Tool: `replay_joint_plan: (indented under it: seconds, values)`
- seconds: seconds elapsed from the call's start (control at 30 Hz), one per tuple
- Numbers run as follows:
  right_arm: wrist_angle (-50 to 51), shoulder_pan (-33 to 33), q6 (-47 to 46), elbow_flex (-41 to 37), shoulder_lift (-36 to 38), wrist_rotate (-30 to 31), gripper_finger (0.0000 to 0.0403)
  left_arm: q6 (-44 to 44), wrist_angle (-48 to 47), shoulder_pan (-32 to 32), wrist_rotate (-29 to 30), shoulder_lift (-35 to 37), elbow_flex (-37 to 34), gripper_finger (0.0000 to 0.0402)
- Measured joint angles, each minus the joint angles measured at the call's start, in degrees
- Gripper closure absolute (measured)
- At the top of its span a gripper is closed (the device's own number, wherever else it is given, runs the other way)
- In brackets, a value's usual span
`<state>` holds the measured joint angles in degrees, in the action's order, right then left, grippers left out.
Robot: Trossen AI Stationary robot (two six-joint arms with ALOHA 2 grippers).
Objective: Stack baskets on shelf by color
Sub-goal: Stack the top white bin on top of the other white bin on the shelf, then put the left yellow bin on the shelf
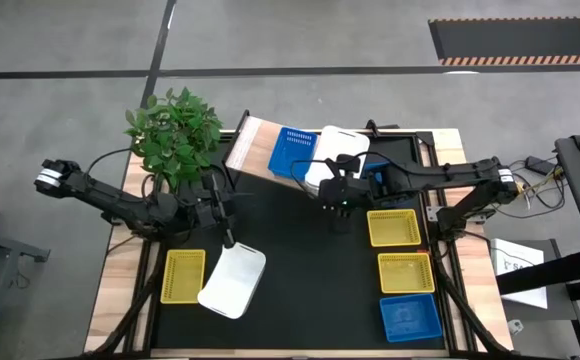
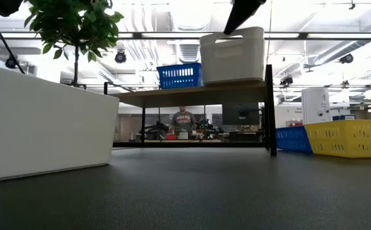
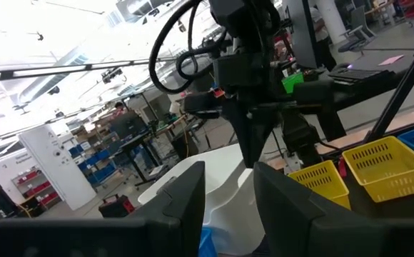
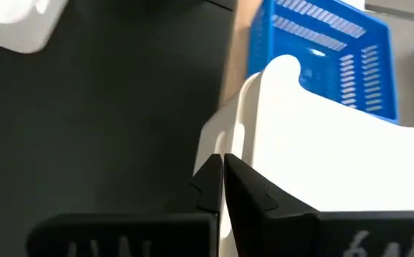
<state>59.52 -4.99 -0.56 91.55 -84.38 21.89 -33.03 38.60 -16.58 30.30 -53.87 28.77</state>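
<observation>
The wooden shelf (image 1: 255, 143) stands at the table's far middle. On it are a blue basket (image 1: 295, 150) and a white basket (image 1: 337, 155), which rest upright on the board in the low view (image 2: 233, 54). My right gripper (image 1: 336, 190) is shut on the white basket's near end. My left gripper (image 1: 228, 218) is open and empty, above the table between the plant and a second white basket (image 1: 233, 282) that lies on the table. Its fingers (image 3: 193, 203) show apart in the left wrist view. My right gripper pinches the rim of the white basket's near end wall (image 4: 227, 146) between its two fingers, one finger outside the wall and one over the inside. The fingers come from above, pointing down. The basket rests upright on the shelf board beside the blue basket (image 4: 321, 43).
A potted plant (image 1: 175, 130) stands at the table's far left. A yellow basket (image 1: 183, 275) lies at the near left. Two yellow baskets (image 1: 394, 227) (image 1: 406, 271) and a blue one (image 1: 410, 318) lie in a row along the right side. A person shows far behind the shelf (image 2: 183, 120).
</observation>
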Motion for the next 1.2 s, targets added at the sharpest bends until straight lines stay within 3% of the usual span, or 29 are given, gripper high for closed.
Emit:
replay_joint_plan:
  seconds: [0.4,0.73,1.2]
  values:
    - [-0.35,-0.94,0.16,0.18,0.57,-1.11,0.0394,0.19,-0.05,0.01,0.00,-0.10,0.00,0.0297]
    - [-3.98,-11.28,-2.11,-0.49,4.53,-2.76,0.0394,1.26,-0.05,0.00,0.00,-0.28,0.07,0.0297]
    - [-15.68,-22.21,-2.40,-13.63,7.34,-0.82,0.0394,10.04,-0.03,-0.18,-0.85,-0.65,0.22,0.0297]
